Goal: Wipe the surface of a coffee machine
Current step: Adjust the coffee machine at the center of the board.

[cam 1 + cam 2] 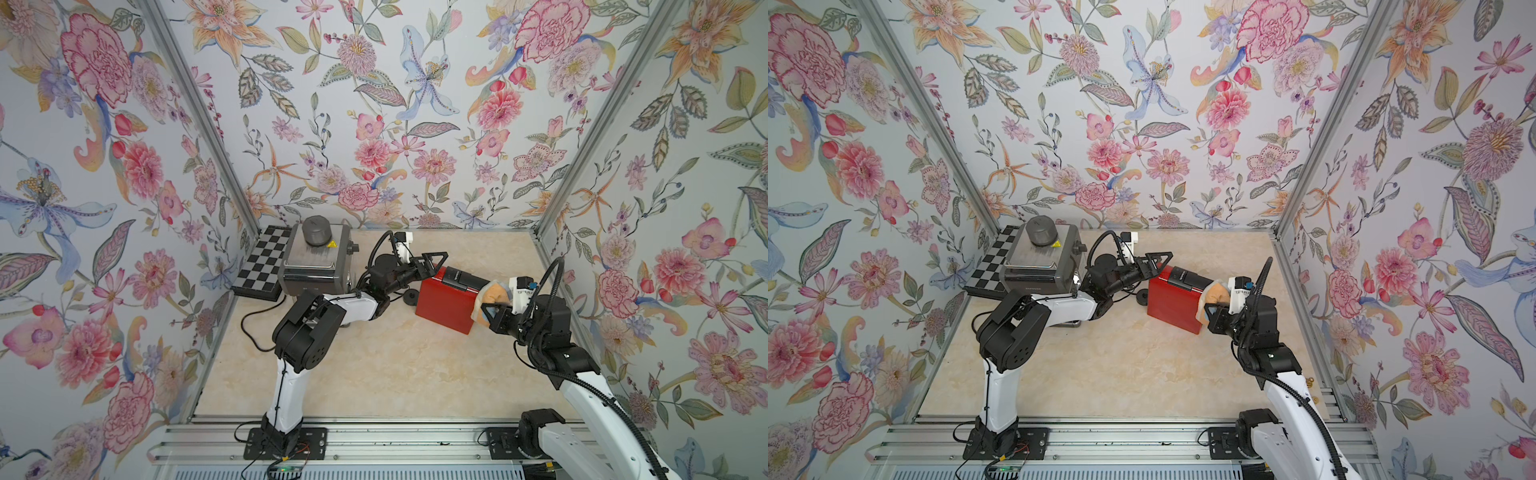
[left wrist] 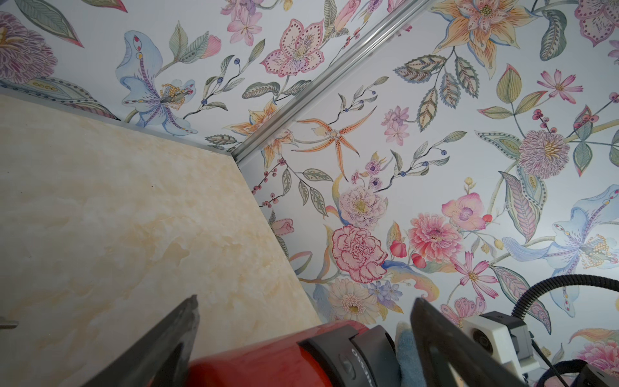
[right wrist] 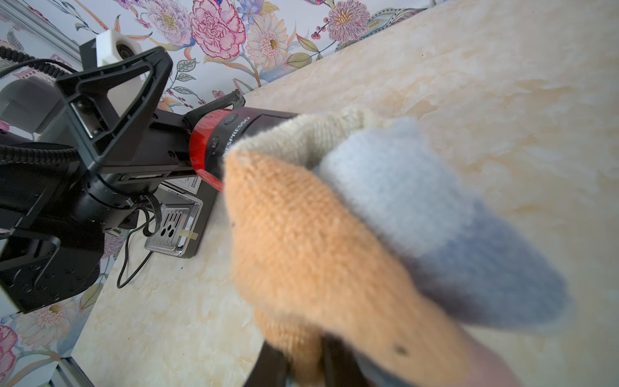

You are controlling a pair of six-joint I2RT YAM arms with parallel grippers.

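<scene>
Orange-blue knit cloth [image 3: 318,234] pinched in right gripper [image 1: 484,306], against glossy red coffee machine [image 1: 444,305]; left gripper [image 2: 304,303] spread.

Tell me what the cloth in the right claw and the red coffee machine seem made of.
The cloth looks like knitted yarn, soft and matte: stitch rows show across its orange, cream and blue patches. The red coffee machine has a glossy shell, plastic or lacquered metal, I cannot tell which; its black top looks like matte plastic.
</scene>
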